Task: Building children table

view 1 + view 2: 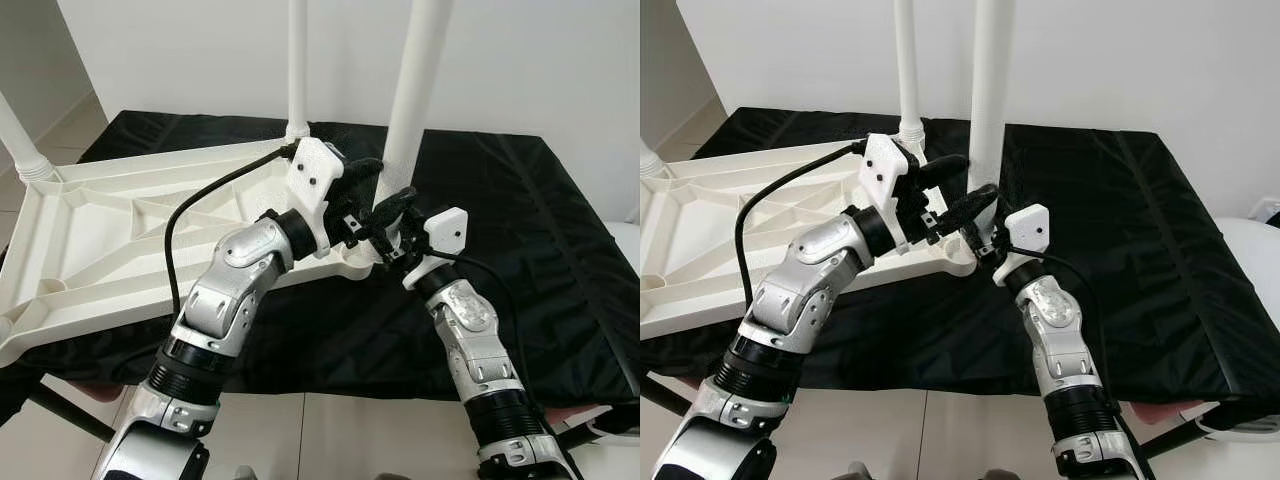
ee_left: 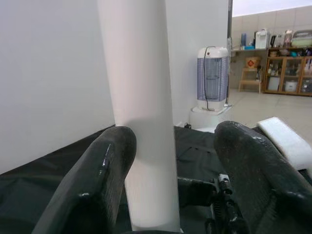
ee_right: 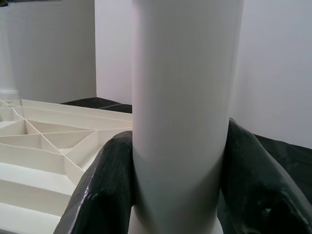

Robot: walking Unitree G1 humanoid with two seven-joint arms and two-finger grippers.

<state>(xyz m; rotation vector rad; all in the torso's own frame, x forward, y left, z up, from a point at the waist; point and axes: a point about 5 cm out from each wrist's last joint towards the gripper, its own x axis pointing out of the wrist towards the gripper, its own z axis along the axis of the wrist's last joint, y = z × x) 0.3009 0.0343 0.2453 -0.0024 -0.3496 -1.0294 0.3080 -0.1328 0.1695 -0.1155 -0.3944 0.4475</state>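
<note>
My right gripper [image 1: 985, 232] is clamping the near table leg [image 1: 418, 90] low on its shaft, just above the corner socket of the upturned tabletop [image 1: 110, 240]; in the right wrist view both fingers [image 3: 105, 185] are pressing against the white tube, one on each side. My left gripper [image 1: 372, 185] is reaching in from the other side at nearly the same height, slightly higher. Its fingers [image 2: 100, 180] are standing spread: one is lying against the shaft, the other is sitting apart from it, so this gripper is bracketing the leg rather than squeezing it.

The leg's long axis is running straight up, at right angles to the tabletop, which is lying underside-up on the black cloth [image 1: 1120, 230]. Both pairs of fingers are crossing that axis roughly horizontally. The right arm is the one doing the holding, so I judge that any twist or downward push to seat the leg is turning about this vertical line.

Farther back, a second leg [image 1: 905, 60] is already standing upright in its socket, and a third [image 1: 18, 140] is rising at the far left corner.
</note>
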